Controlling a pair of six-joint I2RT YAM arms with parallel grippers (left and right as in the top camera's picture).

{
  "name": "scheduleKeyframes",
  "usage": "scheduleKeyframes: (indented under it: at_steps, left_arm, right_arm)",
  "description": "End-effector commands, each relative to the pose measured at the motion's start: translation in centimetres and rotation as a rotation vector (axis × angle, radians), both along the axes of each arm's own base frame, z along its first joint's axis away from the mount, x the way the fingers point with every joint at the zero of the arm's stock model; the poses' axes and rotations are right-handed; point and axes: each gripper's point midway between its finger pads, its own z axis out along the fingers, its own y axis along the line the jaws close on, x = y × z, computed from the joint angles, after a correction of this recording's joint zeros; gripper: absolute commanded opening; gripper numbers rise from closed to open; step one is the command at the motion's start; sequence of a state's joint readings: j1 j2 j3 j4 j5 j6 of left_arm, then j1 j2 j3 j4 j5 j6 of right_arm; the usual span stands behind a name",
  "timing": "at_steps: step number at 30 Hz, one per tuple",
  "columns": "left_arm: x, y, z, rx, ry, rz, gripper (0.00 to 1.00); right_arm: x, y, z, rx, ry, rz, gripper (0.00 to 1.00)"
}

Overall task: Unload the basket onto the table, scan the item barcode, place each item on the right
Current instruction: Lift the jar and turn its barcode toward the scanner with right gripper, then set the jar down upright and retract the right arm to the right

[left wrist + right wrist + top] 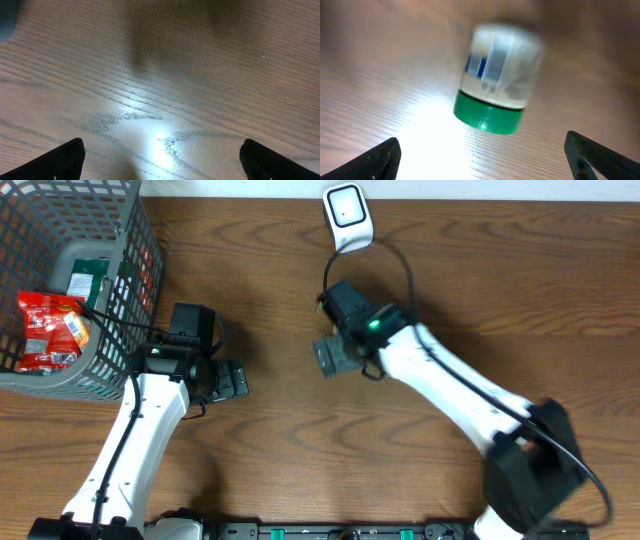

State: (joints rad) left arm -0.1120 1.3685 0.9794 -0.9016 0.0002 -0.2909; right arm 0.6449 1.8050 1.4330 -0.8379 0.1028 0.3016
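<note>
We see the jar loose between open fingers, with no scan under way.
At the far left corner of the table (500,260) the basket (135,270) holds snack packets (50,330). Beside it, our left gripper (230,378) is spread over bare wood. The scanner (346,216) sits mid far edge. Just before it, our right gripper (482,150) is spread wide around the blurred green-capped jar (496,85), touching neither finger. We judge that gripping the jar and presenting its barcode remain.

Plenty of bare table (270,290) ran down the middle. The wire basket (125,330) sat close on the left gripper's (228,378) left, the scanner (347,215) blocked the far edge, and a green-capped jar (495,85) stood just ahead of the right gripper (482,155).
</note>
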Motion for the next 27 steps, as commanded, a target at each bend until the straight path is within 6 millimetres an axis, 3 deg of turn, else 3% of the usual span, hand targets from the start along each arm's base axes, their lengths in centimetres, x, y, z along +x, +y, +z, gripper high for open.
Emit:
scheduleKeyframes:
  at_steps: [1,7,14,18,27]
  left_arm:
    - [0.5,0.2,0.6,0.009,-0.016,-0.002,0.99]
    - [0.5,0.2,0.6,0.009,-0.016,-0.001,0.99]
    - [0.5,0.2,0.6,0.009,-0.016,-0.002,0.99]
    - [0.5,0.2,0.6,0.009,-0.016,-0.002,0.99]
    - [1.1,0.2,0.7,0.006,-0.040,-0.001,0.99]
  right_arm:
    - [1.1,-0.3,4.9,0.057,-0.086,0.004,0.99]
    - [2.2,-0.6,7.9,0.085,-0.118,-0.019,0.99]
    - [3.3,-0.4,11.0,0.233,-0.101,-0.035,0.99]
    - [3.9,-3.3,11.9,0.194,-0.094,-0.055,0.99]
    - [6.0,-13.3,12.2,0.180,-0.048,-0.296,0.99]
